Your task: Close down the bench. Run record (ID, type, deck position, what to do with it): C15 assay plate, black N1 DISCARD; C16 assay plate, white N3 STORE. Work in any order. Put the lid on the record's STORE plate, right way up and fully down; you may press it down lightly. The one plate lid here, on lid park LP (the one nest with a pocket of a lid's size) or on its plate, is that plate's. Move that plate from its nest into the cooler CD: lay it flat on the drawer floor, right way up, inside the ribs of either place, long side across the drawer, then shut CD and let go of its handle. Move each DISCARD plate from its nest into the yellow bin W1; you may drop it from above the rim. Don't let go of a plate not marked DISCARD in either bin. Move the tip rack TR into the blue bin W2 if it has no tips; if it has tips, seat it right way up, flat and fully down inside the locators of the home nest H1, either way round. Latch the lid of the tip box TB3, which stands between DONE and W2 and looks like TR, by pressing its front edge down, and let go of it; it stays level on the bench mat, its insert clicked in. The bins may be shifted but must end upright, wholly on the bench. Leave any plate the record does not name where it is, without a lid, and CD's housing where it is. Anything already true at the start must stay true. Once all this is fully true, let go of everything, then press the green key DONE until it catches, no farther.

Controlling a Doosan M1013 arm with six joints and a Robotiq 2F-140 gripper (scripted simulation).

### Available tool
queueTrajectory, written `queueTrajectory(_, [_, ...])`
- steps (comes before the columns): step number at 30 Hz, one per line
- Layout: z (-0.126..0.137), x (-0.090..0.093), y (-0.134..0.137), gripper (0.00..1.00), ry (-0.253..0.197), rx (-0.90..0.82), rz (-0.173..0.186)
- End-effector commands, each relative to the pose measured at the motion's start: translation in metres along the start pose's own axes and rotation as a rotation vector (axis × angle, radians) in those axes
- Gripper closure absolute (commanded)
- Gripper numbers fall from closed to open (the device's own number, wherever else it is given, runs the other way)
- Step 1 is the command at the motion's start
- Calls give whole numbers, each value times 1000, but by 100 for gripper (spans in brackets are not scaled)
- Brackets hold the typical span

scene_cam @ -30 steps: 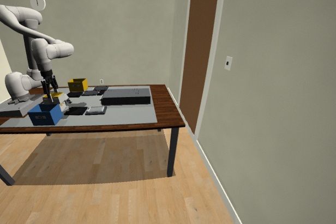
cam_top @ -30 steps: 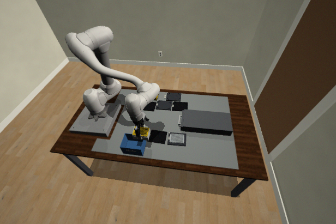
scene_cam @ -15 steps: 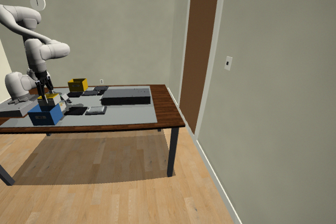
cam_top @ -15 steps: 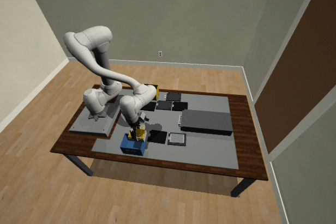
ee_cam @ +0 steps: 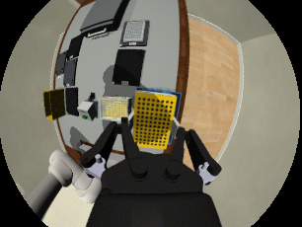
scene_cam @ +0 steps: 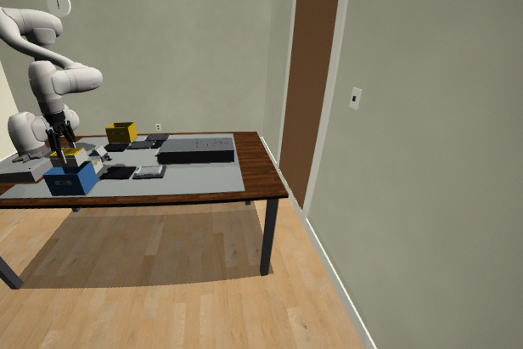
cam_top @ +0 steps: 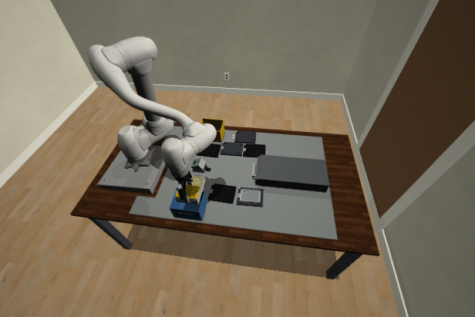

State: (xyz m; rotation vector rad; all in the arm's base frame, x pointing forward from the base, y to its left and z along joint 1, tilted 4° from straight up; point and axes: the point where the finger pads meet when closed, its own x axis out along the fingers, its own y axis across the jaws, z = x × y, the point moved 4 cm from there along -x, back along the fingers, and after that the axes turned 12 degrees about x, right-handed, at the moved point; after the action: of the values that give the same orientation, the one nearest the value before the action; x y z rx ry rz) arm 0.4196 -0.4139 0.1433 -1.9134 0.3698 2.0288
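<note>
My gripper [cam_top: 185,190] is shut on the tip rack TR [cam_top: 191,191], a grey box with a yellow top full of holes. It has no tips. I hold it level just above the open blue bin W2 [cam_top: 188,208]. In the wrist view the rack [ee_cam: 156,117] sits between my fingers, with the bin's blue rim [ee_cam: 178,102] behind it. In the exterior view the rack [scene_cam: 68,156] is at the rim of the bin [scene_cam: 70,178]. The tip box TB3 [ee_cam: 115,108] stands just beyond the bin, beside the small box with the green key DONE [cam_top: 200,164].
The yellow bin W1 [cam_top: 216,127] stands at the back of the mat. Several dark nests and plates [cam_top: 238,145] lie next to it. The grey cooler CD [cam_top: 292,172] looks shut. A white plate [cam_top: 250,196] and a black nest [cam_top: 223,193] lie right of the blue bin.
</note>
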Motion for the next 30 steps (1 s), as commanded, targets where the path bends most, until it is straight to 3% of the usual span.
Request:
queueTrajectory(1, [4, 0, 4, 100, 0, 0, 0])
queueTrajectory(26, [13, 0, 15, 100, 0, 0, 0])
queueTrajectory(27, [13, 0, 15, 34, 0, 0, 0])
queueTrajectory(30, [13, 0, 15, 34, 0, 0, 0])
